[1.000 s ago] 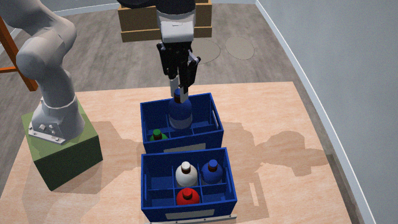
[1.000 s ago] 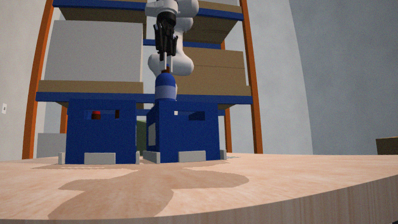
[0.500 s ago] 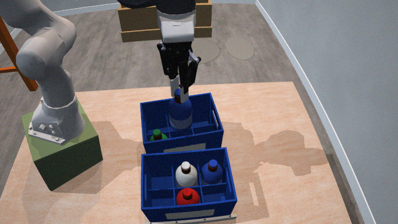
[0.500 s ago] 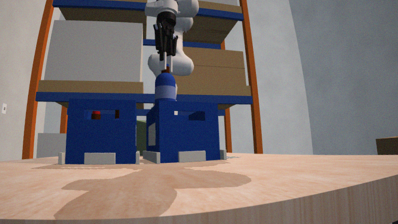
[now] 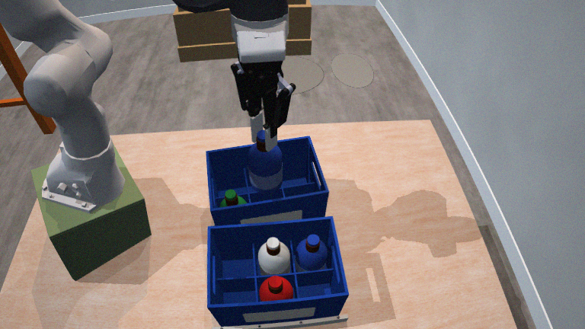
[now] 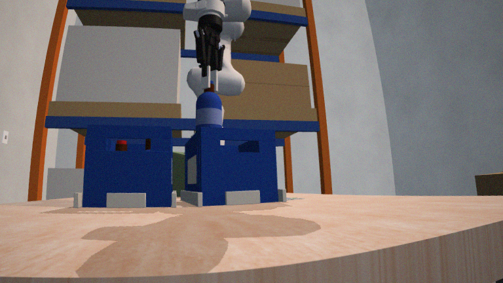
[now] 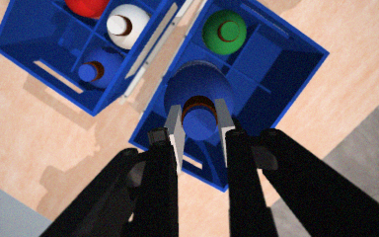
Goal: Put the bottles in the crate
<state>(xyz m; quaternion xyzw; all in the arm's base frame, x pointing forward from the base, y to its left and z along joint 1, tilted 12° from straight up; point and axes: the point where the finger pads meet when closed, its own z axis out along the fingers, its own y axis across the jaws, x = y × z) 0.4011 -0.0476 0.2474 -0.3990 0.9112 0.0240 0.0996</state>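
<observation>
My gripper (image 5: 262, 135) (image 6: 211, 85) (image 7: 199, 117) is shut on the neck of a blue bottle (image 5: 265, 161) (image 6: 208, 116) (image 7: 197, 86) with a pale label. The bottle hangs upright over the far crate (image 5: 312, 209) (image 6: 237, 168), its base hidden behind the wall in the exterior view. A green-capped bottle (image 5: 232, 202) (image 7: 224, 32) stands in that crate's corner. The near crate (image 5: 224, 314) (image 6: 126, 168) holds a white bottle (image 5: 274, 260) (image 7: 135, 32), another blue bottle (image 5: 311, 258) (image 7: 111, 69) and a red bottle (image 5: 276, 293) (image 7: 86, 5). The pick list cannot be read here.
Both crates have dividers and stand close together on the wooden table (image 5: 388, 157). Low grey strips (image 6: 126, 200) sit around their bases. The arm's green pedestal (image 5: 103, 234) stands left of them in the top view. A tall shelf rack (image 6: 315, 98) stands behind the table.
</observation>
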